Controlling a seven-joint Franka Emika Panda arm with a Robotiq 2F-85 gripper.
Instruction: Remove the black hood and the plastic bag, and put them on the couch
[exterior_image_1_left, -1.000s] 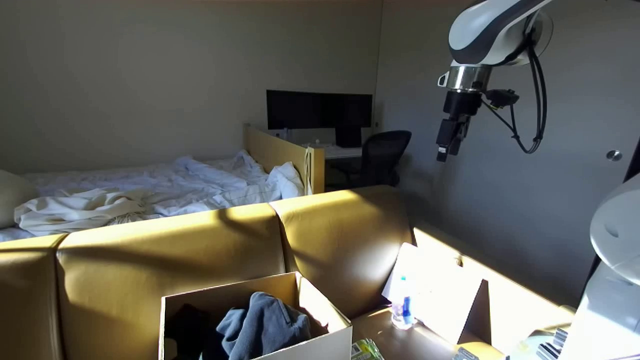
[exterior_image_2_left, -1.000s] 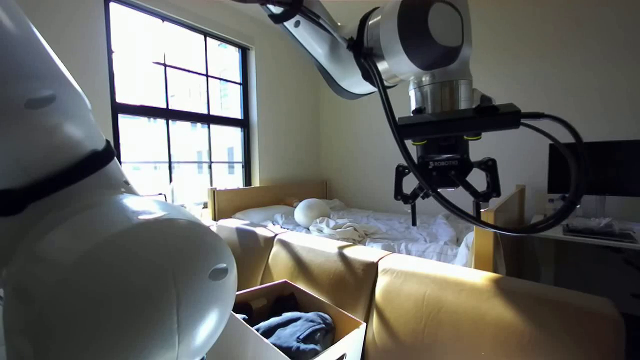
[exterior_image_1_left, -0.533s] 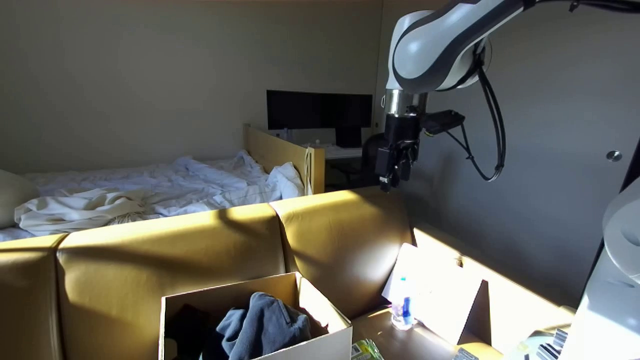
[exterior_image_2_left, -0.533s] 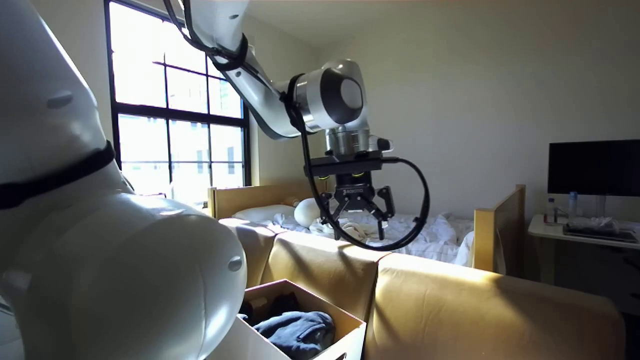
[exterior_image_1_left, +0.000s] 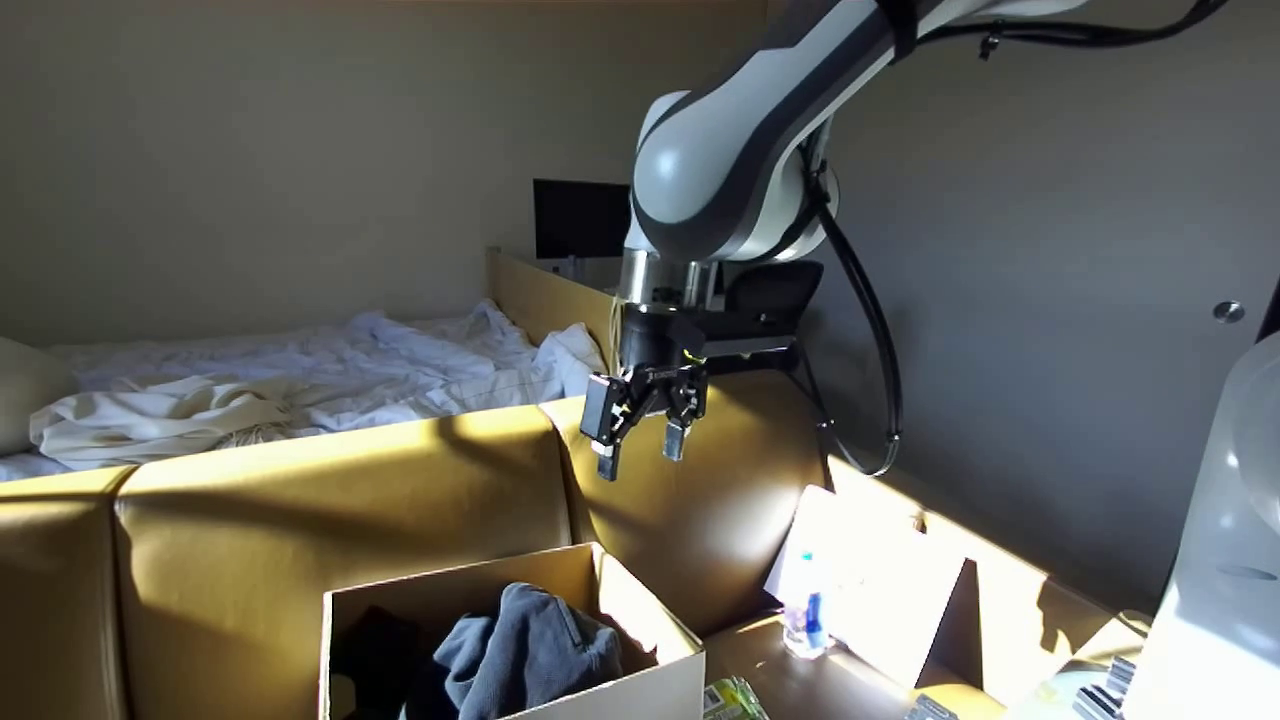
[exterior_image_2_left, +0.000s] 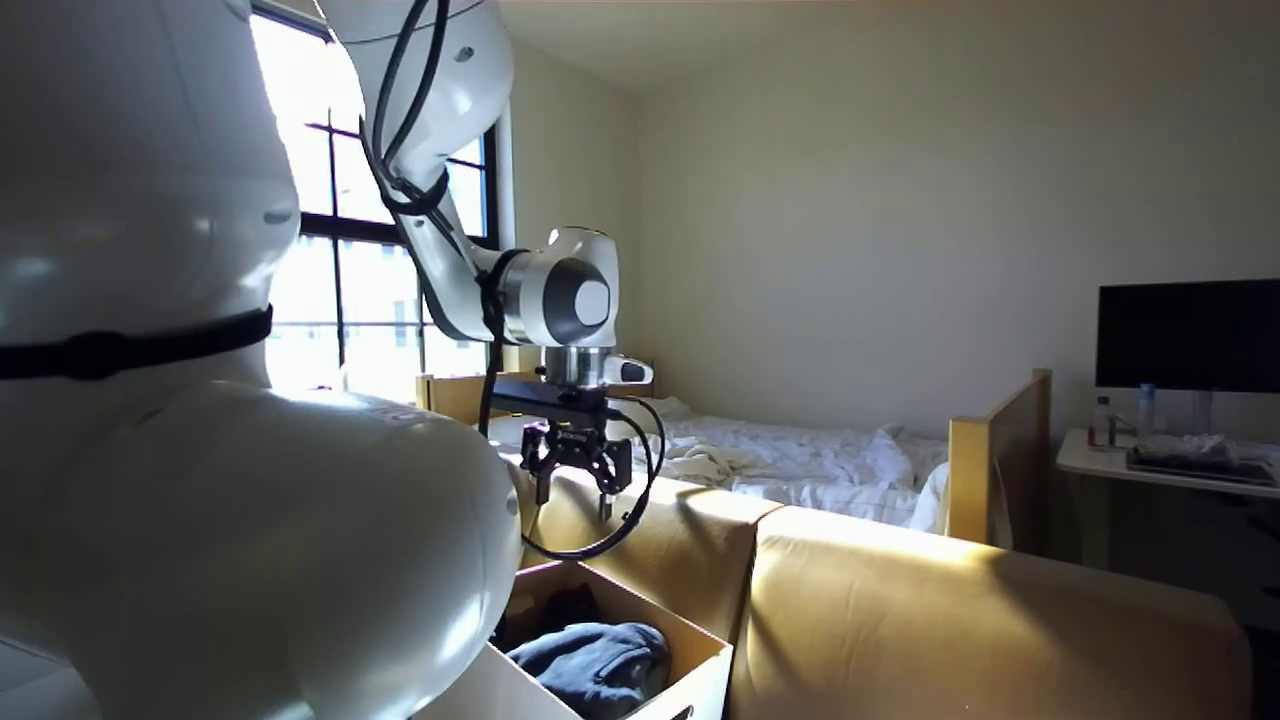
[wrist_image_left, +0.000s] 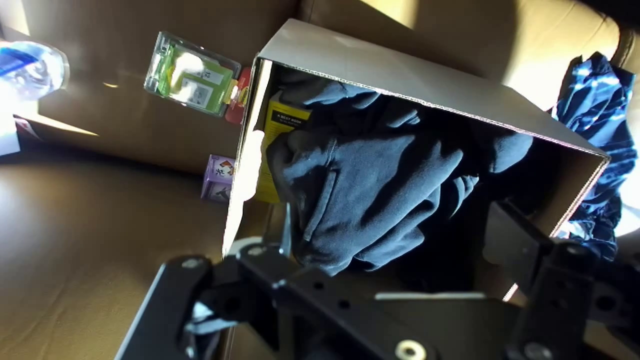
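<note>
The dark hood (wrist_image_left: 370, 185), a crumpled charcoal cloth, lies in an open white box (wrist_image_left: 415, 70); it also shows in both exterior views (exterior_image_1_left: 530, 650) (exterior_image_2_left: 595, 660). The box stands on the tan couch (exterior_image_1_left: 330, 510). My gripper (exterior_image_1_left: 641, 460) is open and empty, above the box and apart from the cloth; it also shows in an exterior view (exterior_image_2_left: 574, 502). In the wrist view its spread fingers (wrist_image_left: 395, 237) frame the lower part of the cloth. I cannot pick out a plastic bag for certain; a crumpled dark blue item (wrist_image_left: 595, 125) lies outside the box.
A yellow book (wrist_image_left: 282, 115) is inside the box beside the cloth. A clear pack with a green card (wrist_image_left: 195, 75) and a purple box (wrist_image_left: 218, 177) lie next to the box. A bottle (exterior_image_1_left: 805, 620) and a white panel (exterior_image_1_left: 880, 590) stand on the couch.
My gripper has come down and moved left in both exterior views, from high above the couch to over the box. It stays open. The cloth and box have not moved.
</note>
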